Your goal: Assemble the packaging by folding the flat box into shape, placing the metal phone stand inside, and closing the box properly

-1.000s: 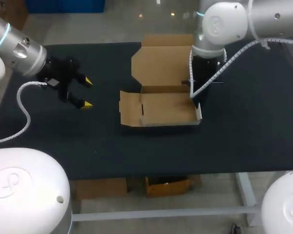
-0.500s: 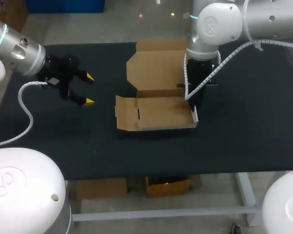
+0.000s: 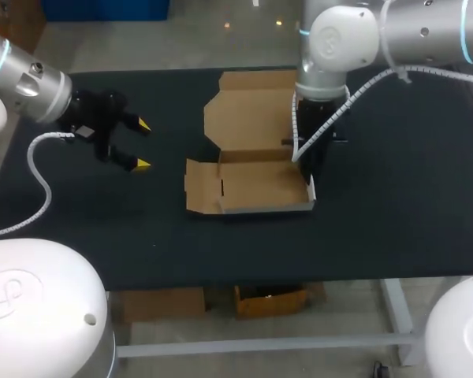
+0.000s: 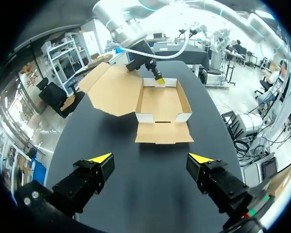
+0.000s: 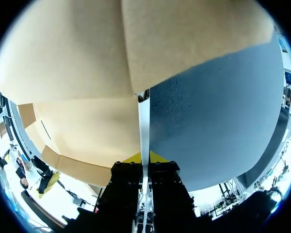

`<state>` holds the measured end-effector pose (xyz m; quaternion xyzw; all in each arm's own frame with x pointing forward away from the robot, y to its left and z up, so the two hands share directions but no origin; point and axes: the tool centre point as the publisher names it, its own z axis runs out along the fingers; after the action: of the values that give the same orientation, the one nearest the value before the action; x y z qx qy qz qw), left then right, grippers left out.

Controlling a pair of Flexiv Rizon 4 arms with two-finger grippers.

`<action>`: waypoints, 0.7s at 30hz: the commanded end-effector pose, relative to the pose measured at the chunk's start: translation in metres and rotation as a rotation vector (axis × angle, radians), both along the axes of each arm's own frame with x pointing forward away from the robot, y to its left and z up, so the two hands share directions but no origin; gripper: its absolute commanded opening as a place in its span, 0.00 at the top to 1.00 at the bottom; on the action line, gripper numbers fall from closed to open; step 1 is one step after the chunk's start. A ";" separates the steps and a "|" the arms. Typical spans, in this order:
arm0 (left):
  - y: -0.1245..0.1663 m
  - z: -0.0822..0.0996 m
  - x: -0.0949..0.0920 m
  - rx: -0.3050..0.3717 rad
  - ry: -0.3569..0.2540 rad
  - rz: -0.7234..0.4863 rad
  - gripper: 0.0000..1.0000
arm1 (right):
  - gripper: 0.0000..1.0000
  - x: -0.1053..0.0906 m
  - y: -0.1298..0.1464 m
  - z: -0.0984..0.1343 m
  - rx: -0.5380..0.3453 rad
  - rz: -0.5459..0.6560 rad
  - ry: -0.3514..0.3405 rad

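The brown cardboard box (image 3: 260, 185) lies open in the middle of the black table, its lid (image 3: 248, 110) folded back and a side flap (image 3: 201, 187) spread flat toward my left arm. My right gripper (image 3: 309, 175) comes down at the box's right wall and is shut on it; in the right wrist view that wall (image 5: 144, 126) runs as a thin white edge into the closed gripper (image 5: 144, 158). My left gripper (image 3: 139, 144) hovers open left of the box, holding nothing. From the left wrist the box (image 4: 162, 104) lies ahead of that open gripper (image 4: 151, 158). No phone stand shows.
The black table (image 3: 394, 205) stretches bare to both sides of the box and toward its front edge. My right arm's white cable loop (image 3: 331, 118) hangs beside the lid.
My right gripper has dragged the box by its right wall a little to the left, lid included. The left arm has hardly moved.
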<state>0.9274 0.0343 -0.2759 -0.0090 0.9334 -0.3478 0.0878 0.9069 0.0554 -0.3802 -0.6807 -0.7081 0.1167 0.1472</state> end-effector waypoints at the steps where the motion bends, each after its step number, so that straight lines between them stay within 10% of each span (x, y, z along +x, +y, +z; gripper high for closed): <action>1: 0.000 0.000 0.000 0.001 0.001 -0.001 0.00 | 1.00 0.005 0.003 -0.002 -0.018 -0.004 0.035; 21: 0.000 0.000 0.000 0.001 0.001 -0.001 0.00 | 1.00 -0.001 0.008 -0.012 -0.029 -0.009 0.048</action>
<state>0.9271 0.0346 -0.2758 -0.0090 0.9333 -0.3481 0.0877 0.9039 0.0605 -0.3926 -0.6839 -0.6995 0.1374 0.1549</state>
